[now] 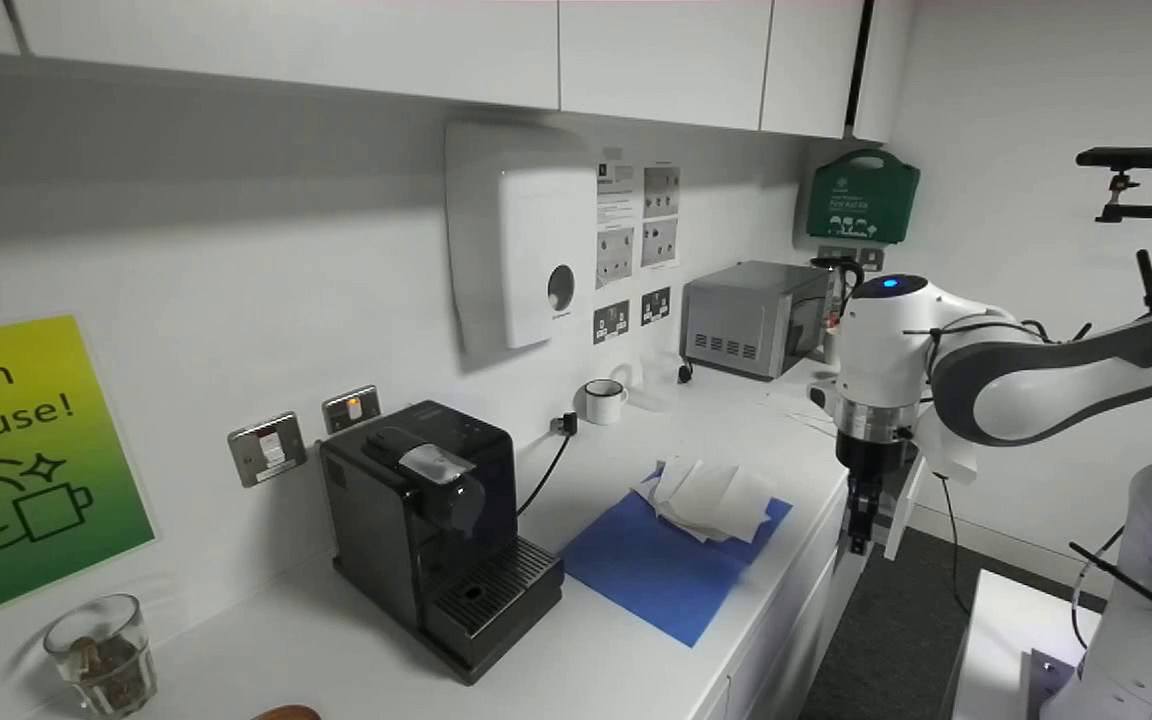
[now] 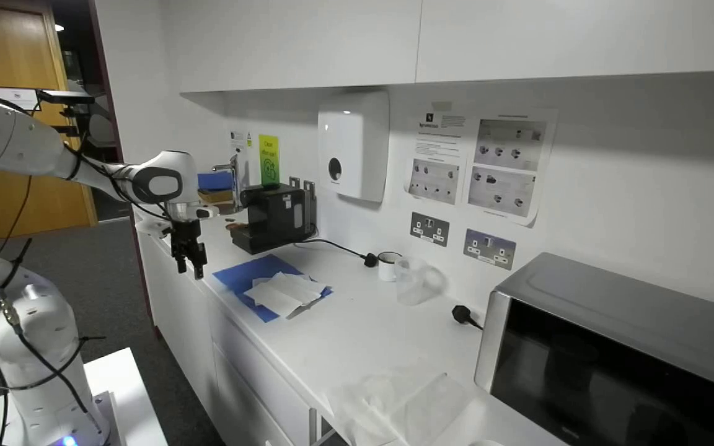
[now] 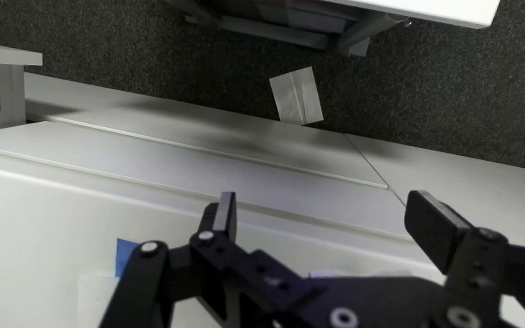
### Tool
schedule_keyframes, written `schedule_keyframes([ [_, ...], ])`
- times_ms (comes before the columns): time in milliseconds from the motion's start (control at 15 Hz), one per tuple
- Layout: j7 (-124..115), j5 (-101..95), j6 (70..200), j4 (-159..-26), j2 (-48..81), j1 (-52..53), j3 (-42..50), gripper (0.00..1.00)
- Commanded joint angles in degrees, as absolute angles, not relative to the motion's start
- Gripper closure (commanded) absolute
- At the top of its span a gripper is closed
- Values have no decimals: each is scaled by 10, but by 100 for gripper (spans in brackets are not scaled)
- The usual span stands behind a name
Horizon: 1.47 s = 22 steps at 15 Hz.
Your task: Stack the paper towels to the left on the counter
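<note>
The gripper (image 3: 321,200) is released: in the wrist view its jaws stand wide apart, and I see nothing between them. It hangs by the front edge of the bench (image 1: 596,660). The towels (image 1: 711,500) lie beside the gripper, further in on the bench, as a loose, uneven pile mostly upon the blue sheet (image 1: 636,580). I expect them to be very light, thin and soft, hardly slippery, but easy to crease or to tear. The layers may slide apart if I pinch only the upper one. So I think I should take hold at the edge that faces the gripper, bring one jaw under all the layers if possible, and squeeze gently, leaving the blue sheet free.
</note>
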<state>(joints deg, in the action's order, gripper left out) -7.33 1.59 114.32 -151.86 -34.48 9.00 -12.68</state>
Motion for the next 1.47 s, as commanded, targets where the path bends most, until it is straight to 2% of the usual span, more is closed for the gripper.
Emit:
schedule_keyframes([
  [0, -70, -19, 1154, -1509, -343, 83, -124, 0],
  [600, 42, -135, 1220, -1482, -287, 84, -90, 0],
  [1000, 170, -123, 1264, -1424, -193, 96, -52, 0],
  [1400, 229, -119, 1253, -1352, -104, 100, -60, 0],
])
